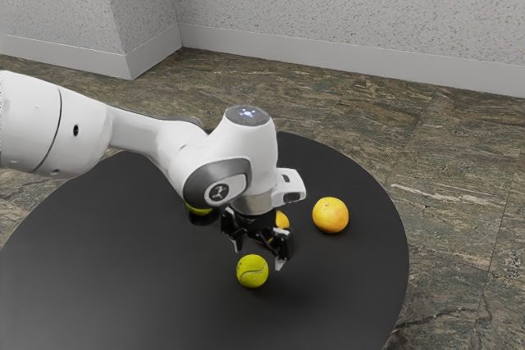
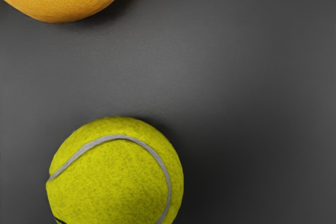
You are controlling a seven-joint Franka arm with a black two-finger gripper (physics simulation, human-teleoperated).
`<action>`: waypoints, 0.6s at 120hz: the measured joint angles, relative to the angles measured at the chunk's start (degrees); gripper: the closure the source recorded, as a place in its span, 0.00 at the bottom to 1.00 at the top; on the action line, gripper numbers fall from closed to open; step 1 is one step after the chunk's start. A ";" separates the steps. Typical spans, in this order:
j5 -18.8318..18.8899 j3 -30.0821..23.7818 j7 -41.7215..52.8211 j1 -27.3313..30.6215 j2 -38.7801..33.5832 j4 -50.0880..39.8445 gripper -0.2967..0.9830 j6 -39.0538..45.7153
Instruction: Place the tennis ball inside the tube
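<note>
In the exterior view, the arm [image 1: 134, 126] reaches in from the exterior view's left, and its jaws stand well apart above the tabletop [image 1: 123, 284] with nothing between them in their grip. The tennis ball [image 1: 253, 271] lies on the tabletop just beneath and slightly to the near side. One orange fruit [image 1: 330, 215] sits towards the exterior view's right; another [image 1: 282, 220] is partly behind the jaws. Farther back, towards the exterior view's left, a yellow-green patch [image 1: 198, 209] meets a dark rounded shape [image 1: 201, 220] under the arm; whether that is the tube, I cannot tell.

In the wrist view, the ball is largely in sight beside the hand's line of approach, with an orange fruit near it but apart.

The step in hand seems to be the pick-up. Next, the jaws should centre over the ball, descend around it without nudging it into a roll, and close evenly before lifting.
</note>
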 joint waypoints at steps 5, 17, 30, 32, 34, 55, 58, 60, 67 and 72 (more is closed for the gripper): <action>0.00 0.69 0.05 -0.09 0.23 -0.60 0.23 0.69; -0.04 1.53 0.24 0.04 1.71 -1.17 0.23 2.31; -0.06 2.43 0.42 0.01 3.65 -1.13 0.23 3.99; -0.06 2.51 0.45 0.03 3.90 -1.13 0.23 4.24; -0.06 2.58 0.48 0.04 4.10 -1.12 0.23 4.47; -0.08 3.52 0.70 0.06 6.20 -1.11 0.23 6.30; -0.08 3.55 0.72 0.06 6.46 -1.09 0.23 6.50; -0.08 3.56 0.74 0.06 6.64 -1.07 0.23 6.62; -0.07 3.58 0.80 0.03 7.23 -1.04 0.23 7.08; -0.05 3.59 0.85 0.03 7.45 -1.03 0.25 7.34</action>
